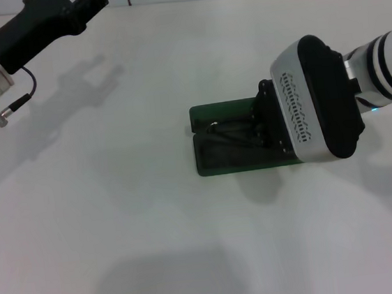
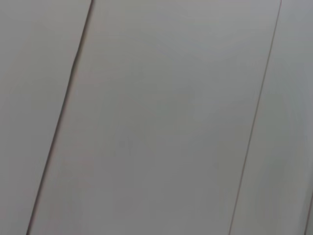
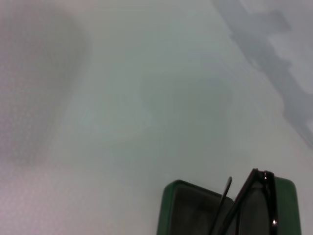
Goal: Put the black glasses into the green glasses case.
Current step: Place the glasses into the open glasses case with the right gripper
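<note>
Resting on plain white table (image 1: 155, 228)

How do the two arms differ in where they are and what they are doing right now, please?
The right gripper is low over the open green glasses case, holding the black glasses; the left gripper is raised at the far left edge, away from both. The right wrist view shows case and glasses close up; the left wrist view shows only bare panels. Both arms have dark gripper hardware.

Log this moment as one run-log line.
right gripper: over open green glasses case | black glasses: in right gripper | left gripper: parked, raised far left
</note>
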`<action>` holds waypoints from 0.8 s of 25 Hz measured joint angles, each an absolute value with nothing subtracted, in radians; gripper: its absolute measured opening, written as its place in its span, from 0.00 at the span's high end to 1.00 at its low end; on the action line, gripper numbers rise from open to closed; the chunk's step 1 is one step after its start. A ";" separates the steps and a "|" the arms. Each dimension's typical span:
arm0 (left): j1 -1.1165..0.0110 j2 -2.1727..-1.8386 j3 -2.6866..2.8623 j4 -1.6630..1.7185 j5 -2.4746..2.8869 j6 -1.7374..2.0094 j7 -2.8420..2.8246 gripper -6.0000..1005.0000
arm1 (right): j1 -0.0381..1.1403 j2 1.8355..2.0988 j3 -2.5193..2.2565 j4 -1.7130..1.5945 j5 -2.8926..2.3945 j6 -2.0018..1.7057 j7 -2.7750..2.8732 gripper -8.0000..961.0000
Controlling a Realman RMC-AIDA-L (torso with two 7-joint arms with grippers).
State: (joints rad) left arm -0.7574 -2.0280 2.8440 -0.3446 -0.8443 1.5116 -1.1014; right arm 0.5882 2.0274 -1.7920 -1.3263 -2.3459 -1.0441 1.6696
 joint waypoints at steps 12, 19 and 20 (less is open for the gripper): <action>-0.773 -2.028 2.844 -0.338 -0.827 1.509 -1.101 0.45 | 0.586 2.028 -1.839 -1.320 -2.434 -0.984 1.687 0.77; -0.773 -2.028 2.844 -0.337 -0.825 1.502 -1.101 0.45 | 0.575 2.027 -1.858 -1.329 -2.423 -0.982 1.687 0.75; -0.773 -2.028 2.844 -0.337 -0.825 1.499 -1.100 0.45 | 0.574 2.026 -1.859 -1.333 -2.419 -0.989 1.687 0.75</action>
